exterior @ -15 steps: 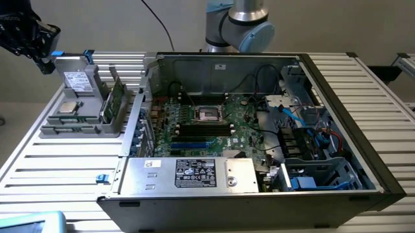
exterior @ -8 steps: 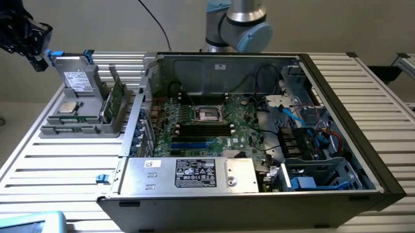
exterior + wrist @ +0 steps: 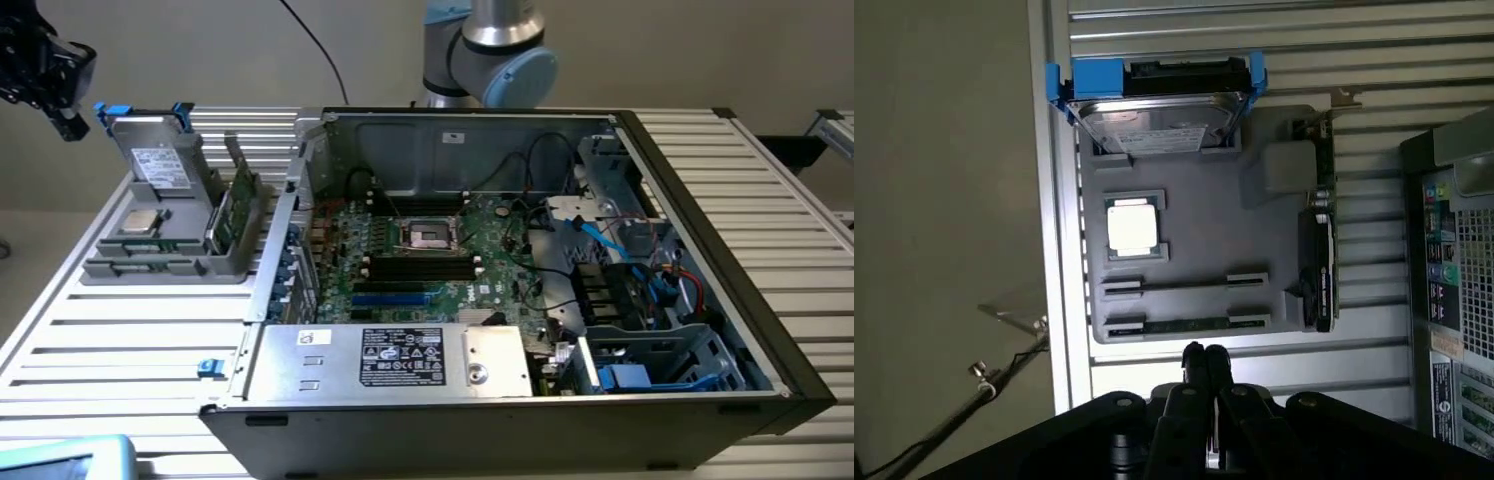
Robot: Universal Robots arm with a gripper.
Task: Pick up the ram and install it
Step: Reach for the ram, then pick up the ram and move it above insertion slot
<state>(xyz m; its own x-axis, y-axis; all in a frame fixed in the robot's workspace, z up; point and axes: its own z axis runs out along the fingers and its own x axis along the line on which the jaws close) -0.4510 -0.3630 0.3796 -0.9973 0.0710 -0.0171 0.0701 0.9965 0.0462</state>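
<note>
Currently hovering just off the grey tray's (image 3: 1194, 200) edge. My gripper (image 3: 1204, 352) has its jaws pressed together, nothing held. The ram (image 3: 1186, 325) sits in the tray slot nearest my fingertips; the processor chip (image 3: 1132, 225) and drive (image 3: 1154, 120) lie beyond it. The computer case (image 3: 534, 280) is well apart.

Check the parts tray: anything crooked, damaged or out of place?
Nothing stands out. The ram lies straight in its slot on the grey tray, the processor sits square in its pocket, and the drive stands in its blue bracket. The gripper is shut and empty, not touching the tray.
</note>
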